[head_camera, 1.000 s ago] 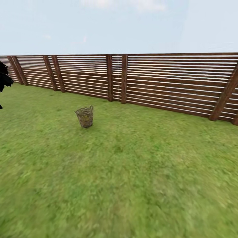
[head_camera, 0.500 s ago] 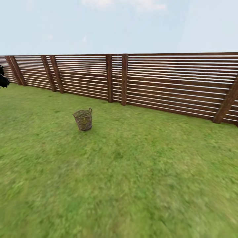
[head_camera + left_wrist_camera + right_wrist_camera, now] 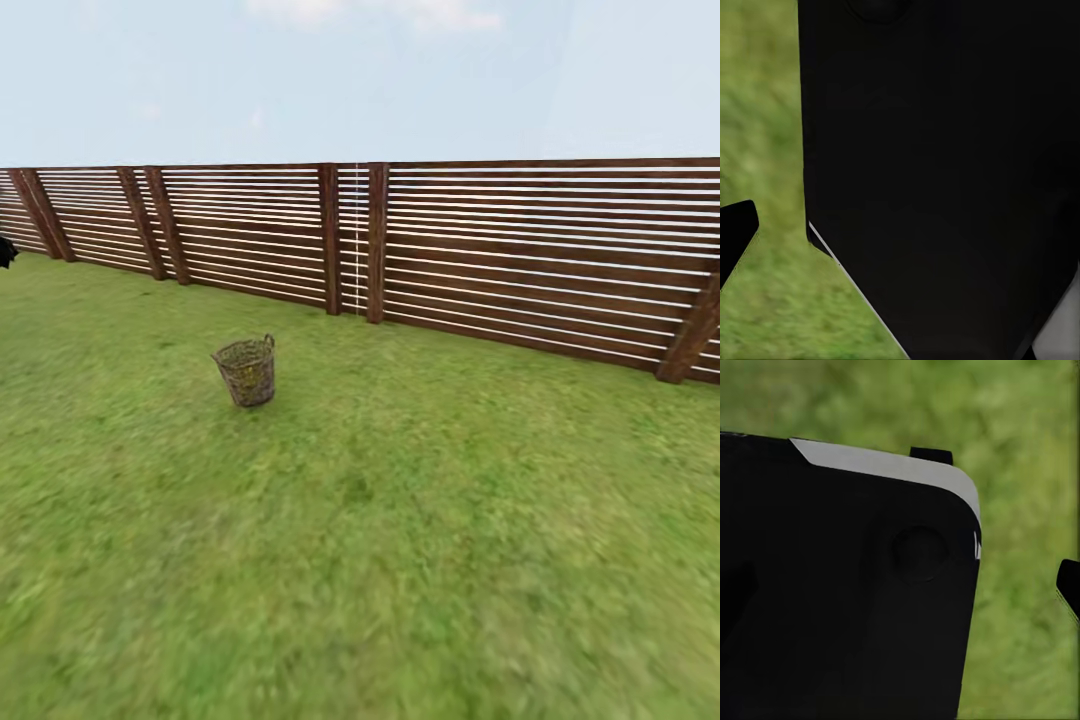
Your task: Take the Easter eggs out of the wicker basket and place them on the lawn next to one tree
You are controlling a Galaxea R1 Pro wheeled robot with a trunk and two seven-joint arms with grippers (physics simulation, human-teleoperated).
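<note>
In the wrist views, dark fingertip edges are seen at the frame borders over blurred grass, with the robot's black body panel close beside the left arm and a black, white-edged panel beside the right; whether either gripper is apart or together cannot be told. The wicker basket is seen in the head view standing upright on the lawn, well ahead and a little toward the robot's left, between the robot and the slatted wooden fence. Yellowish glints are made out through the weave, but the eggs cannot be counted. The left arm is judged the nearer one, though the basket is judged out of reach until the base is driven closer
</note>
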